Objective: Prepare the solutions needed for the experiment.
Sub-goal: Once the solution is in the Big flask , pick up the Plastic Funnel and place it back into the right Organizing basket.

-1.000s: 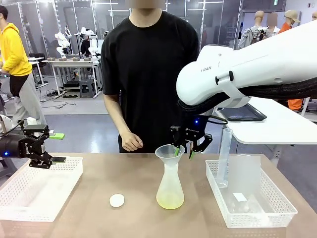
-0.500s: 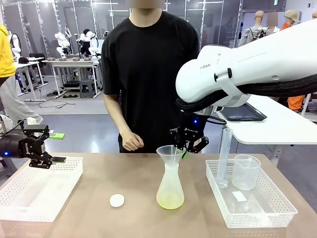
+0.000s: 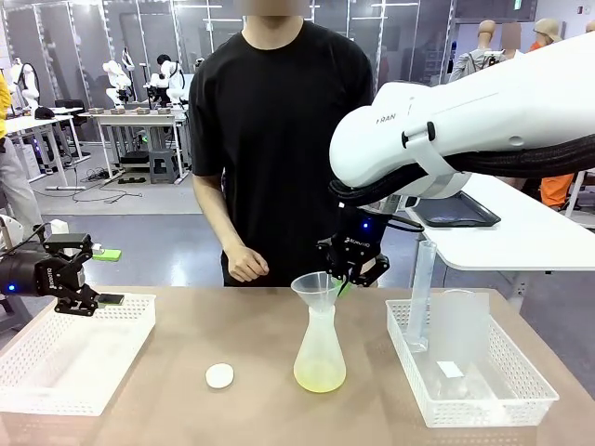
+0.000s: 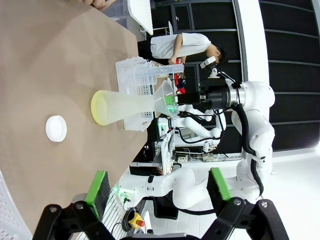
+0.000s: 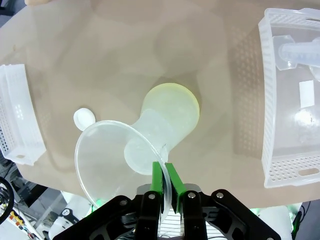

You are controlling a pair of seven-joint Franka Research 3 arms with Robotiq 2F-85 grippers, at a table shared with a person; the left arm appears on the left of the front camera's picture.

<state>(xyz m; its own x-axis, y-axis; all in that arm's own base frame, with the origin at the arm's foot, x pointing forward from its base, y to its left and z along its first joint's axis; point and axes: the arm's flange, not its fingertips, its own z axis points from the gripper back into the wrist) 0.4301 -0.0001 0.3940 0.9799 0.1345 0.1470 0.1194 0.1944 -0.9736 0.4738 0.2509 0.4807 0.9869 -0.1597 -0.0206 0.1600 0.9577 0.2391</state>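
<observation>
Status of pouring set-up

Nearest on the table [image 3: 186, 334]: conical flask [image 3: 320, 339] of translucent plastic, upright, mid-table; solutions [image 3: 320, 375] lie as a shallow pale yellow layer in its base; white stopper disc [image 3: 219, 374] apart to its left.

Handling (judgement): flask light and thin-walled with little liquid as ballast, so it tips easily; watery contents will slosh; best taken at the neck, or steadied while anything above is lifted straight up.

Funnel [image 3: 317, 283] rests at the flask mouth, slightly tilted; right gripper [image 5: 164, 174] is clamped on its thin rim, one green pad each side; liquid sits well below that gripper, untouched by it.

Left gripper [image 3: 104, 277] spread wide, empty, over the far corner of the left basket [image 3: 56, 372], well apart from the flask.

Beyond: person's hand [image 3: 246, 265] at the far edge.
</observation>
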